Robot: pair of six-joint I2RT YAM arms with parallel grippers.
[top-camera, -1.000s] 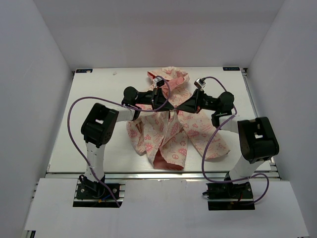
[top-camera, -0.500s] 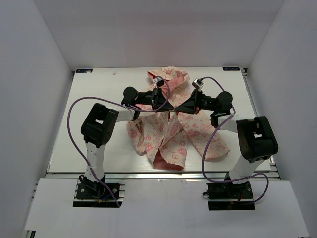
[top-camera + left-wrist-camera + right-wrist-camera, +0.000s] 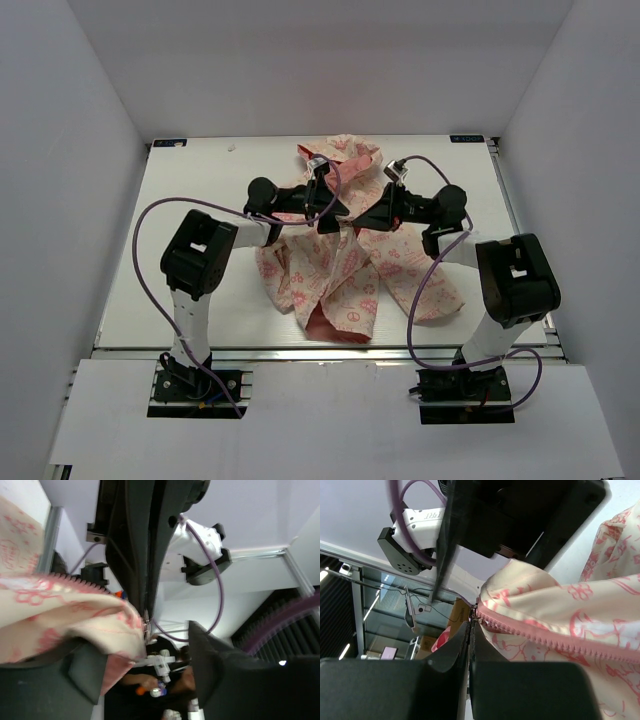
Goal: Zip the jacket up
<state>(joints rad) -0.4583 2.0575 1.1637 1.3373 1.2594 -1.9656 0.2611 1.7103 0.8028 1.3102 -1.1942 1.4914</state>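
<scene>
The jacket (image 3: 340,270), cream with pink print, lies open in the middle of the table, hood toward the back. Both grippers meet above its chest. My left gripper (image 3: 333,212) stands open; in the left wrist view (image 3: 147,640) a fold of the jacket (image 3: 60,610) with its zipper teeth (image 3: 75,580) rests against one finger (image 3: 85,672), while the other finger (image 3: 215,670) is well apart. My right gripper (image 3: 357,219) is shut (image 3: 472,625) right at the end of the pink zipper strip (image 3: 545,635), pinching it, and the fabric is lifted.
White walls enclose the table (image 3: 200,200) on three sides. Purple cables (image 3: 145,260) loop from both arms. The jacket's lower hem, with pink lining (image 3: 335,328) showing, reaches near the front edge.
My left gripper has opened and let go of the jacket edge. My right gripper has closed on the zipper end and shifted slightly left.
</scene>
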